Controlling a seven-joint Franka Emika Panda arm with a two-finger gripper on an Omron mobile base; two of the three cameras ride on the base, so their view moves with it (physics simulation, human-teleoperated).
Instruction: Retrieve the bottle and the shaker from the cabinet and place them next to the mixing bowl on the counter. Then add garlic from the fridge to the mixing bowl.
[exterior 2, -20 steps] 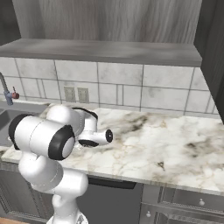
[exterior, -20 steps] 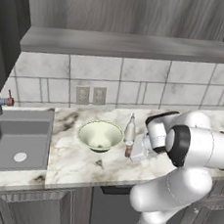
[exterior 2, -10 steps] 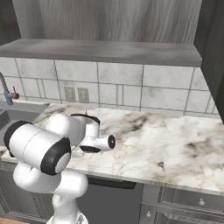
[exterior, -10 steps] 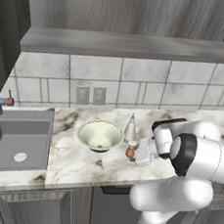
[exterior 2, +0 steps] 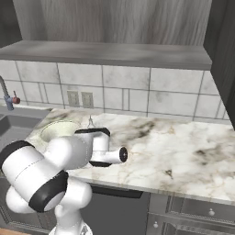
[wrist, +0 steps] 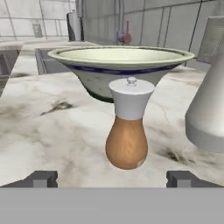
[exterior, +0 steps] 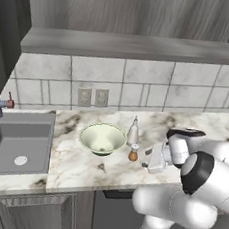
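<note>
Marble counter (exterior: 80, 165) bears mixing bowl (exterior: 102, 138), shaker (exterior: 133, 152), bottle (exterior: 133, 132); gripper (wrist: 112, 178) jaws apart, empty.

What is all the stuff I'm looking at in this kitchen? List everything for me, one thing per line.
mixing bowl: one, pale cream-green, on the counter right of the sink.
bottle: one, white, upright just right of the bowl.
shaker: one, orange-brown with a pale cap, upright in front of the bottle, apart from the bowl.
counter: one, white marble with brown-grey veins.
sink: one, grey, set in the counter at the left.
tap: one, grey with a red knob, behind the sink.
wall outlets: two, pale grey, on the tiled wall behind the bowl.
upper cabinet: one, grey wood, above the tiles.
gripper: one, dark fingertips, open, just short of the shaker, holding nothing.
</note>
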